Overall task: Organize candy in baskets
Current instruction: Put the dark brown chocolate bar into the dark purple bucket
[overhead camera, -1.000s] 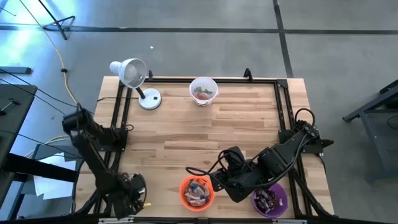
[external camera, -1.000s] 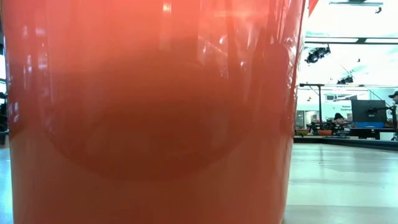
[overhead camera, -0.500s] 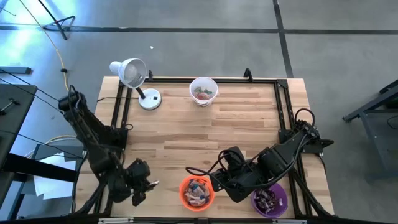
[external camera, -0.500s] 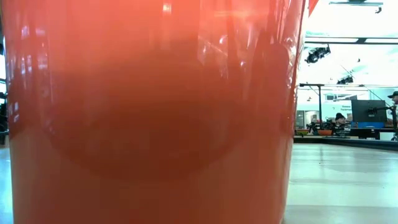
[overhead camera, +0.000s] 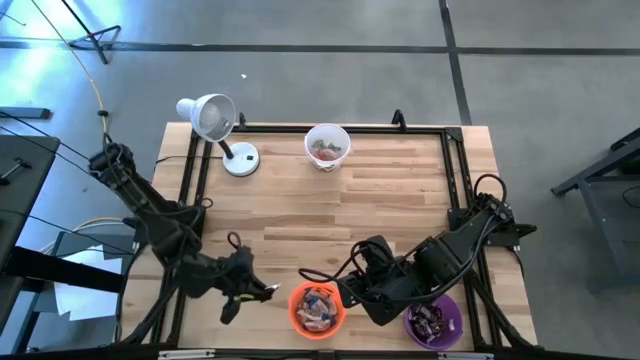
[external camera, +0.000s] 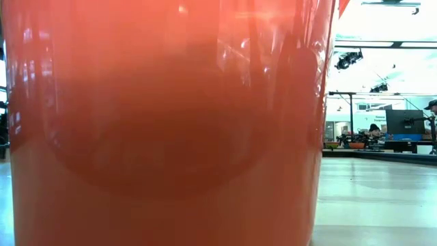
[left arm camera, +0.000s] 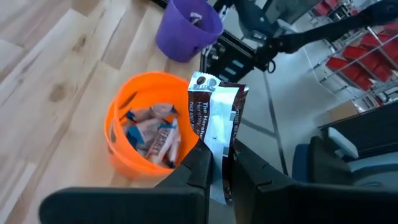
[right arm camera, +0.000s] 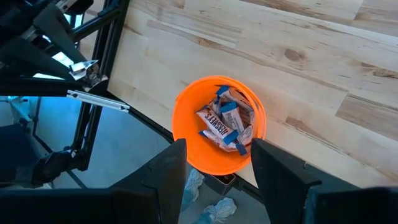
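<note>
Overhead coverage first: the left gripper (overhead camera: 262,291) hangs over the near part of the tabletop (overhead camera: 320,210), just left of the orange basket (overhead camera: 317,308), pinching a wrapped bar too small to read from up there. The right gripper (overhead camera: 352,290) waits just right of the orange basket, between it and the purple basket (overhead camera: 433,322). The white basket (overhead camera: 327,146) stands at the far edge, well apart, with the desk lamp (overhead camera: 215,125) to its left.

Low view gives almost nothing: the orange basket (external camera: 164,123) fills it, with the room beyond on the right.

Left wrist view settles the grip. The fingers (left arm camera: 199,168) are narrowly closed on the lower part of a dark brown and silver candy bar (left arm camera: 214,134), which stands upright between them. Beyond it the orange basket (left arm camera: 146,134) holds blue-silver candy (left arm camera: 152,134), and the purple basket (left arm camera: 186,28) sits farther off.

Right wrist view looks down on the orange basket (right arm camera: 186,134) past widely spread fingers (right arm camera: 168,171) that hold nothing.

Judging by the wrappers, this brown bar likely belongs elsewhere than with the blue-silver ones. To do the drop well, carry the bar clear above the rims, centre it over the chosen basket, and open only then; mind the waiting right arm alongside.
</note>
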Available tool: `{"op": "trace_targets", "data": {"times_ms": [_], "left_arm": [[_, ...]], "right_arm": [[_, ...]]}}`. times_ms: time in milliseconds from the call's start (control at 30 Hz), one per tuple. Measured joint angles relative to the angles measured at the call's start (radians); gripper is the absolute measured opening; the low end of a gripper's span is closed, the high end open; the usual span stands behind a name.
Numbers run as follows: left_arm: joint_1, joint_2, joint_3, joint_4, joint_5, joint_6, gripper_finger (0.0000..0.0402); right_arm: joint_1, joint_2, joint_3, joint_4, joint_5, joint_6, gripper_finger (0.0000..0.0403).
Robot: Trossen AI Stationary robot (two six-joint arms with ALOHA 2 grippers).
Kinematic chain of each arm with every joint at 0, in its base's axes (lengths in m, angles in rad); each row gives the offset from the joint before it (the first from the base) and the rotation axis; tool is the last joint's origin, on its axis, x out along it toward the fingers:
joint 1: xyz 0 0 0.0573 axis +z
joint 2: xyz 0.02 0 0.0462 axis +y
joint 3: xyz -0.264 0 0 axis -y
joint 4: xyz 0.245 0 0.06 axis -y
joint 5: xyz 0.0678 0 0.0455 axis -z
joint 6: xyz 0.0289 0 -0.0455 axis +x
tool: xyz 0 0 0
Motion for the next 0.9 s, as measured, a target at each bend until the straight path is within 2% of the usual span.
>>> {"op": "trace_targets", "data": {"times_ms": [367, 433, 600, 900], "left_arm": [[0.068, 0.0, 0.0, 0.007, 0.029, 0.012, 0.0019], [0.074, 0.0, 0.0, 0.007, 0.029, 0.012, 0.0019], [0.094, 0.0, 0.0, 0.006, 0.029, 0.012, 0.0019], [0.126, 0.0, 0.0, 0.007, 0.028, 0.044, 0.0019]], "right_arm": [[-0.009, 0.0, 0.0, 0.004, 0.002, 0.013, 0.0172], [-0.024, 0.0, 0.0, 0.004, -0.038, 0.051, 0.0172], [-0.08, 0.0, 0.0, 0.001, -0.229, 0.04, 0.0172], [-0.117, 0.0, -0.001, -0.071, -0.318, 0.0, 0.0172]]}}
